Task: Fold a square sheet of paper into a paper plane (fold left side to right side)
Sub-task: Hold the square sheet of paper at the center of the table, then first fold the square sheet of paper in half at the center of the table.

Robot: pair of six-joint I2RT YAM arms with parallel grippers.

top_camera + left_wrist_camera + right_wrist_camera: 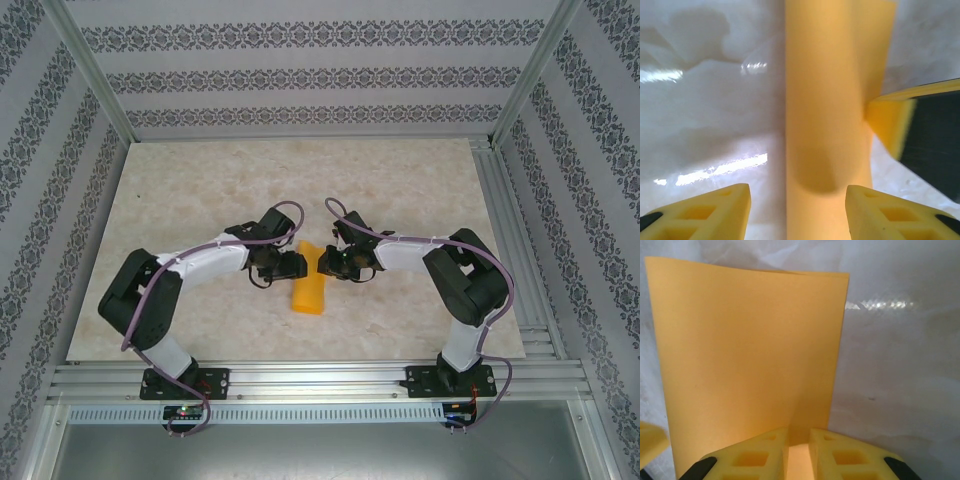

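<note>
At the middle of the pale marbled table top, seen from above, lies the thin orange-yellow sheet of paper, bent over on itself into a narrow band that runs from between the two grippers towards the near edge. The black left gripper is just beside it on the left and the black right gripper just beside it on the right, the two facing each other across the far end of the sheet.

In the left wrist view the sheet stands as a rounded, uncreased roll running up the middle. The left gripper has its yellow fingers spread wide to either side of it; the one on the left of that view is plainly clear of the paper, while the other seems to overlap its edge, though contact cannot be made out; nothing is clamped. A yellow finger of the right gripper presses against the sheet's side.

In the right wrist view the right gripper is pinched narrowly on the near edge of the sheet, paper showing in the slim slot between its fingers; the sheet rises from there, slightly curled along its top edge. A yellow fingertip of the left gripper sits at the lower left corner.
</note>
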